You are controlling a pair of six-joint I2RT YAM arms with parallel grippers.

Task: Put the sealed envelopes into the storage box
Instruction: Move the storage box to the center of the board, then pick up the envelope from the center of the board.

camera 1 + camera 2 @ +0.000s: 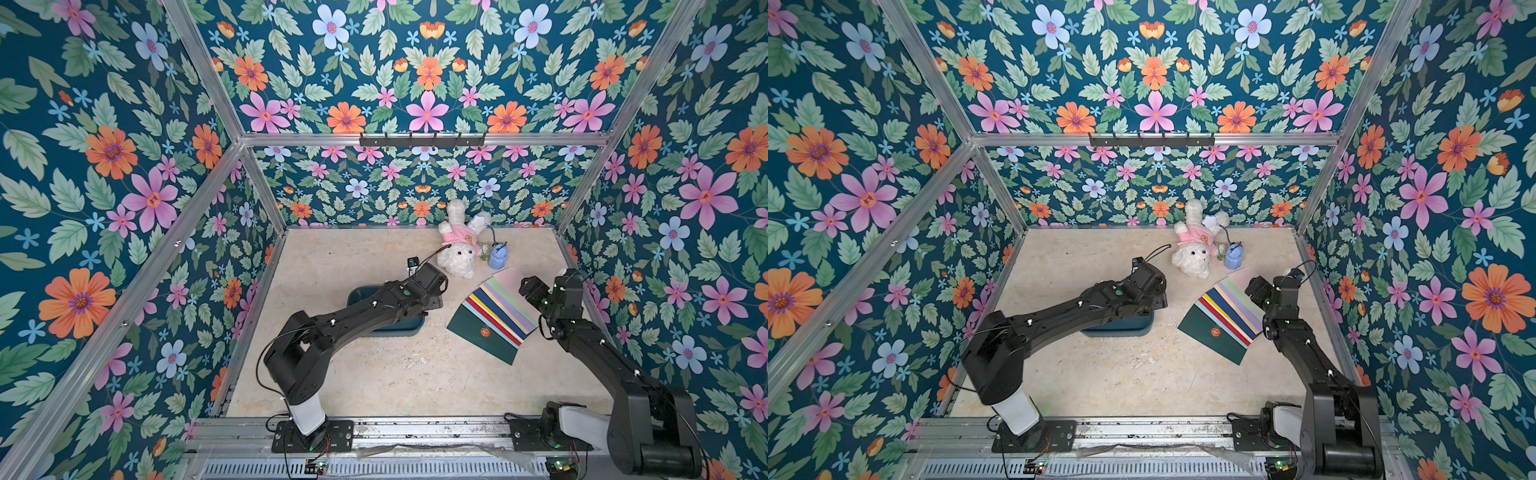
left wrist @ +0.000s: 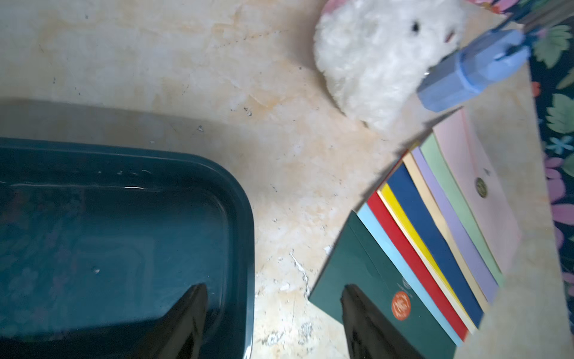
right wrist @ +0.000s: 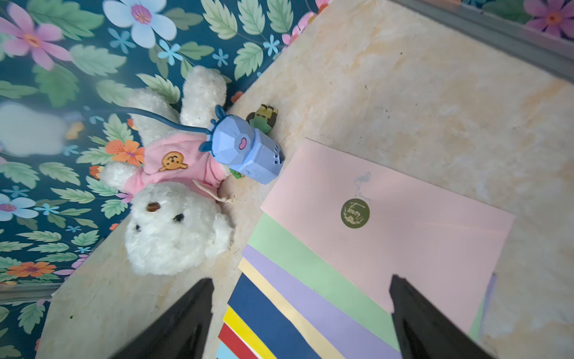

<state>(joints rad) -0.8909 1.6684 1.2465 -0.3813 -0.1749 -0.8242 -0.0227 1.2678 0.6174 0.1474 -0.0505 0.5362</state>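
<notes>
- Teal plastic storage box (image 2: 242, 199) sits on the worktop (image 1: 374, 374) under the left arm (image 1: 361, 313); its visible interior holds no envelope.
- Sealed envelopes (image 1: 494, 316) lie fanned beside it, apart, none lifted.
- Left gripper (image 2: 273, 289): fingers wide, empty, between box rim and fan.
- Right gripper (image 3: 301, 279): fingers wide, empty, over the fan's pink end.
- Judgement: nothing stowed; whole fan outstanding.

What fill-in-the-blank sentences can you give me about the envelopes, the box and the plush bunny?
The envelope with the orange seal is dark ___.
The plush bunny is dressed in ___.
The storage box sits beneath the ___ arm.
Missing words: green, pink, left.
</notes>
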